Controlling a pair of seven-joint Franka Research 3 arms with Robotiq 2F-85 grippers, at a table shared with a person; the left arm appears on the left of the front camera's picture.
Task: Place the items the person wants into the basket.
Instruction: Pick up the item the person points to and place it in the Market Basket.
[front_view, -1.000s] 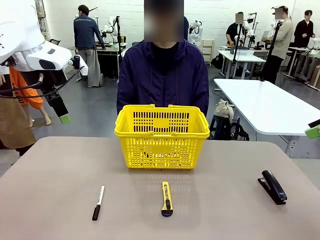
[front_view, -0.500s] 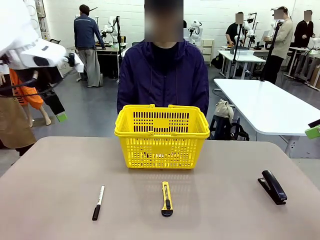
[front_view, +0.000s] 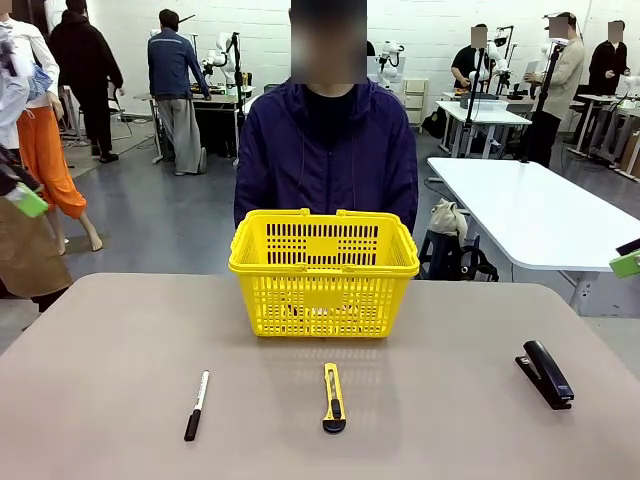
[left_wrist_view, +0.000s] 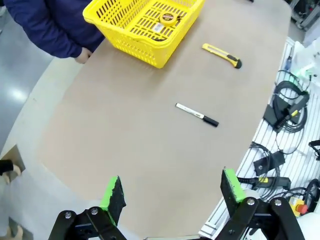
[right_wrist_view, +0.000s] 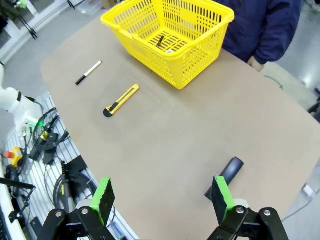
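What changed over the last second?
The left gripper pulled back leftward to the front view's edge; it is open, holding nothing. Unmoved: basket, marker, knife, stapler, person, right gripper.

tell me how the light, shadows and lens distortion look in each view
Front view: even, soft light, with only a faint shadow in front of the basket on the table. Left wrist view: wide-angle bending curves the table edge, and glare sits on the floor. Right wrist view: same curving, everything sharp.
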